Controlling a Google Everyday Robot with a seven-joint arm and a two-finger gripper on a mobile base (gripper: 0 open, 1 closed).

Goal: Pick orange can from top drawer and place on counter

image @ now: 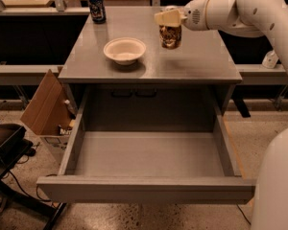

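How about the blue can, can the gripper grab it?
Probably not yet: the gripper, over the counter, has its jaws shut on the orange can. The way to the blue can looks free.

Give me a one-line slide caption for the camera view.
Pincer grips the orange can over the counter, right of a white bowl; top drawer stands open.

The gripper [168, 22] clasps the orange can [170, 37] by its top over the counter [201, 63], at two o'clock from the white bowl [125, 50]; the top drawer [149, 155] stands open.
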